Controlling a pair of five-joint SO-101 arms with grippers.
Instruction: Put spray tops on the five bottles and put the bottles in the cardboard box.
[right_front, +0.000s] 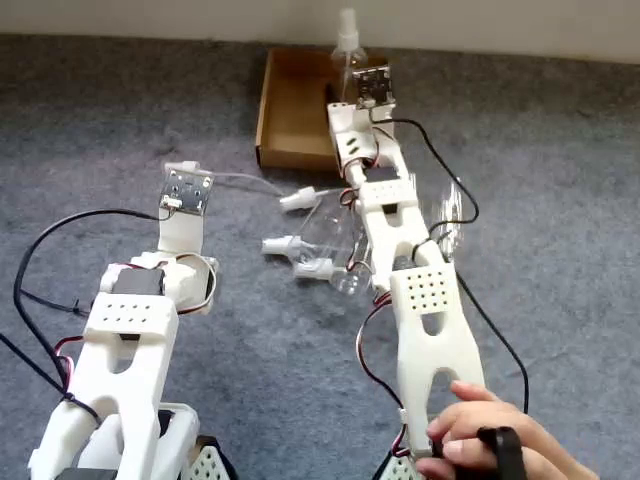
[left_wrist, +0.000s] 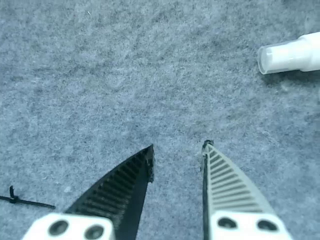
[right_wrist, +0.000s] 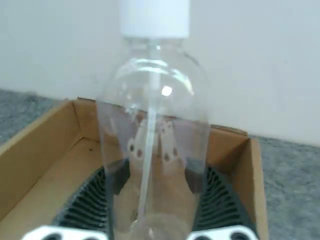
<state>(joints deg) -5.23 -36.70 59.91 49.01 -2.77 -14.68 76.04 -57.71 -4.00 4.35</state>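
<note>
Clear spray bottle (right_wrist: 150, 125), top fitted, upright over the cardboard box (right_wrist: 40, 150), clamped mid-body by the right gripper (right_wrist: 156, 176). Probably light, slick and thin-walled; best gripped gently at the waist. Left gripper (left_wrist: 177, 150): parted, empty, above grey carpet (left_wrist: 100, 75) near a loose spray top (left_wrist: 292, 52).

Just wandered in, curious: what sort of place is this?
Likely a hobby or lab robotics bench: white wired left arm and right arm on a grey fabric-covered table, the right tool holding a spray bottle by a cardboard box.
</note>
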